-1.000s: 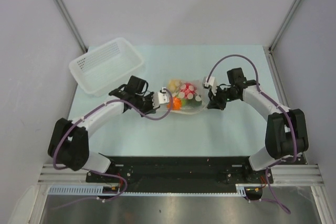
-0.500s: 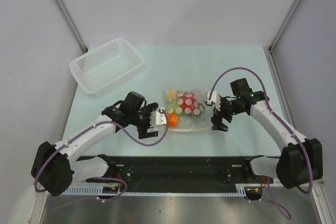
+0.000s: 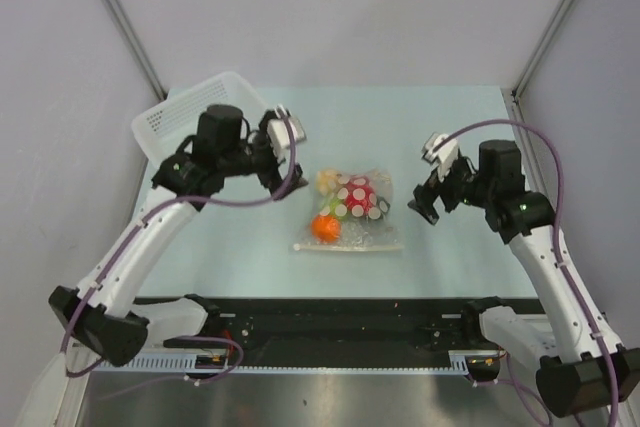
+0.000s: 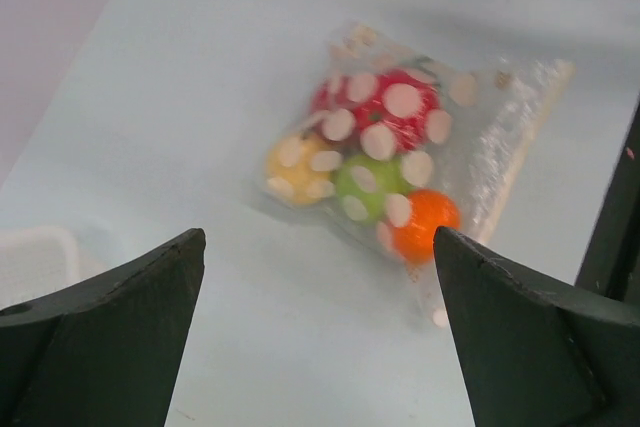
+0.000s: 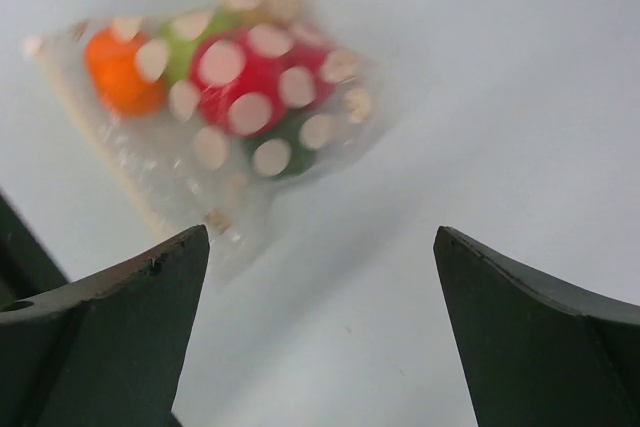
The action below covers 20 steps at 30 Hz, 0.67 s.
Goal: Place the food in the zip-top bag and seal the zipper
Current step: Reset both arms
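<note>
The bag [image 3: 378, 235] lies flat near the middle of the desk [image 3: 450, 127], between the two arms and touched by neither. All the food is inside it: red [image 3: 360, 197] in the middle, yellow [image 3: 328, 182] at the far-left corner, green [image 3: 341, 210] below that, and orange [image 3: 324, 227] nearest the zipper [image 3: 345, 246]. The filling step therefore looks done, and sealing is what could be left. The strip is too blurred in both wrist views to say whether it is pressed shut.

The left end effector [image 4: 318, 239] has its fingers spread wide and holds nothing. It hangs above the desk, to the far-left of the bag. The right end effector [image 5: 322, 235] is likewise spread and empty, just off the bag's right side at about the bag's own depth.

Any coming move turns on the zipper. It runs left to right along the bag's near edge, roughly parallel to the desk's near edge, so both end effectors sit beyond it and must come down and toward the arm bases to reach it. The right one seems slightly nearer, close to the strip's right end; the left one has the orange-side end
</note>
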Motion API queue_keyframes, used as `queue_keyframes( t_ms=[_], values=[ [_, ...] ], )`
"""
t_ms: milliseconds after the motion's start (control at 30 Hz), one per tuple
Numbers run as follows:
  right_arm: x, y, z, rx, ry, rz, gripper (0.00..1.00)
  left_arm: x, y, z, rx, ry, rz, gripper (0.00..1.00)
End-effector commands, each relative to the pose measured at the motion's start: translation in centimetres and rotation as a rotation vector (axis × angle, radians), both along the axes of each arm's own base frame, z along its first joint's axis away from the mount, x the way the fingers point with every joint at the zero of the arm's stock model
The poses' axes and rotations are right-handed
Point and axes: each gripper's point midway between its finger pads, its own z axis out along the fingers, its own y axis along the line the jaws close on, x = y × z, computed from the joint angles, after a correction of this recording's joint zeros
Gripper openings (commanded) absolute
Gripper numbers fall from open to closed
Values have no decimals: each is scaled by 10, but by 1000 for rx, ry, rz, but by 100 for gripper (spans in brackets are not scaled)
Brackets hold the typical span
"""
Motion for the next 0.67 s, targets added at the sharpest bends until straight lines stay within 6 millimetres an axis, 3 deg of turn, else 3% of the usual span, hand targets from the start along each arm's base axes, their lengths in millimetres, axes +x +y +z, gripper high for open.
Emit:
queue_keyframes(
  t_ms=[0,167,200,233,333,500,600,633],
  values=[
    [60,-20,70,224,-80,-266,100,60,30,30,-147,157,276,100],
    [99,-52,74,299,-43,-436,100,103,57,22,-203,264,459,100],
    [108,-52,65,307,-1,-451,100,111,67,15,-201,275,502,100],
    [116,-77,59,343,35,-546,100,115,71,10,-201,288,525,100],
    [128,-99,33,412,168,-624,100,124,82,-16,-178,331,599,100],
    [130,-104,14,405,231,-640,100,124,95,-57,-126,413,647,99],
    [136,-105,17,418,213,-639,100,129,100,-60,-128,425,683,100],
    [139,-105,22,422,189,-633,100,134,102,-52,-144,411,691,100]
  ],
)
